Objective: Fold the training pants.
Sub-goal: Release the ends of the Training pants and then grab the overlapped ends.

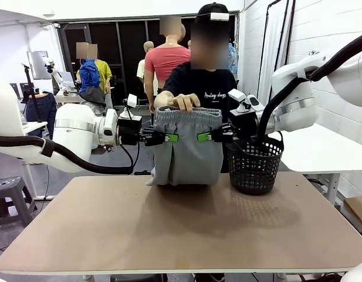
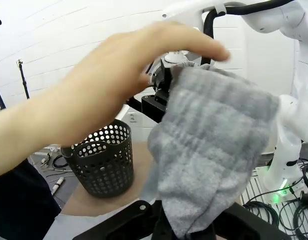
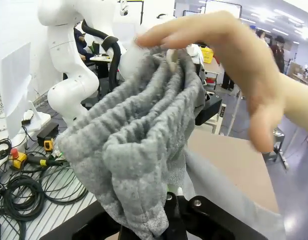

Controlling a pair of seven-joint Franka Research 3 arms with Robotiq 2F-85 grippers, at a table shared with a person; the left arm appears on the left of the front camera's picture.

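The light grey training pants point(image 1: 188, 147) hang above the far side of the table, waistband up, their lower end resting on the tabletop. My left gripper point(image 1: 169, 138) is shut on the waistband's left edge, and my right gripper point(image 1: 205, 137) is shut on its right edge. A person's hand point(image 1: 183, 101) rests on the top of the waistband between them. In the left wrist view the grey fabric point(image 2: 213, 150) bunches out of my fingers, with the hand point(image 2: 109, 85) over it. The right wrist view shows the gathered waistband point(image 3: 139, 145) clamped low and the hand point(image 3: 243, 60) above.
A black mesh basket point(image 1: 254, 163) stands on the table just right of the pants, under my right arm. The brown tabletop point(image 1: 181, 229) stretches toward me. The person stands at the far edge behind the pants.
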